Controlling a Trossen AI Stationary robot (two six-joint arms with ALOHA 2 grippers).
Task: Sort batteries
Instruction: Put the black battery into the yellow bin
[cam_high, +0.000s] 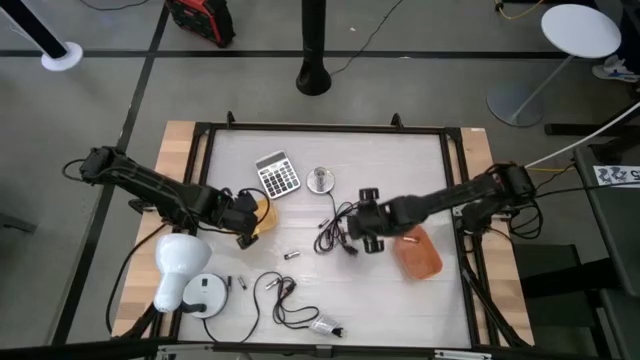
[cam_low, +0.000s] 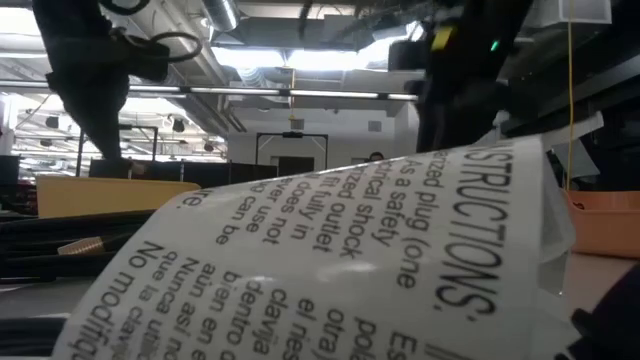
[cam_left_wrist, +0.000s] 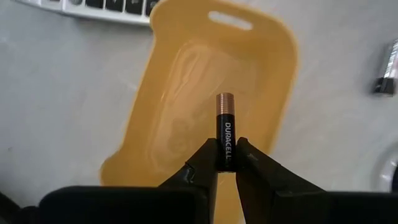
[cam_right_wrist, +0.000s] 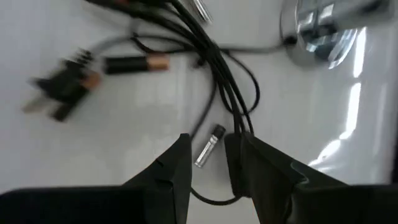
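Left gripper (cam_left_wrist: 226, 163) over tray (cam_left_wrist: 186, 81), battery (cam_left_wrist: 224, 132) between its fingers. Calculator (cam_high: 277, 174) just behind tray. Right gripper (cam_right_wrist: 208, 163) above small battery (cam_right_wrist: 209, 147) beside cables (cam_right_wrist: 211, 56), bin (cam_high: 418, 254) right of it.

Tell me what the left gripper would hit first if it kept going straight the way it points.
Most likely the floor of the yellow tray. The left gripper is shut on a Duracell battery that sticks out ahead of it, so the battery's copper end would touch the tray before the gripper does. Depth is hard to judge.
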